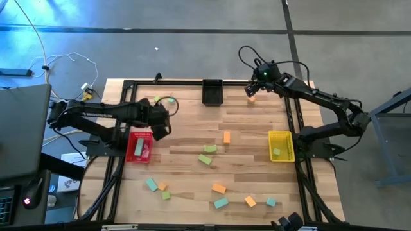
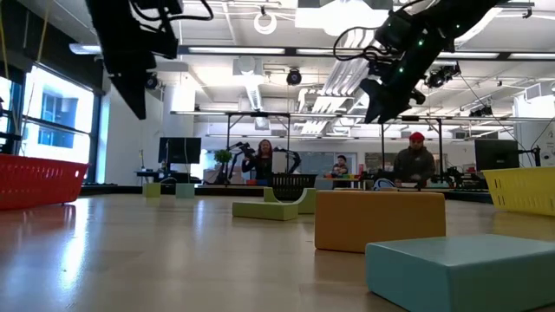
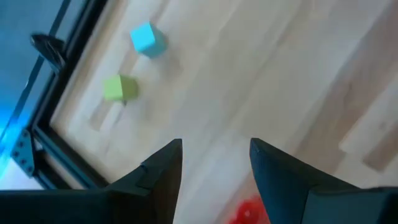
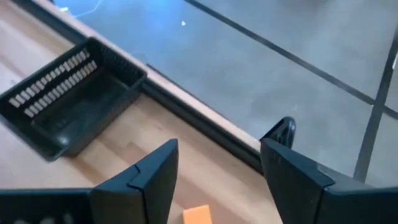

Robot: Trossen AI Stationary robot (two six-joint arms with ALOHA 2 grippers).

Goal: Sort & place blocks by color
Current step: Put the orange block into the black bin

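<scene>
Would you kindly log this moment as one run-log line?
left gripper: open, near red bin | right gripper: open, over orange block | black bin: empty

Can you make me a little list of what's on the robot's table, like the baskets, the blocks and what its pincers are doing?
Baskets: red bin left, black bin at the far edge, yellow bin right
Blocks: orange, teal and green, mostly scattered on the wooden table
Left pincer: open, empty, near the red bin
Right pincer: open, empty, over an orange block near the black bin

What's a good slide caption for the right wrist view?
Open right gripper poised above an orange block near the table's far edge, black bin alongside.
</scene>
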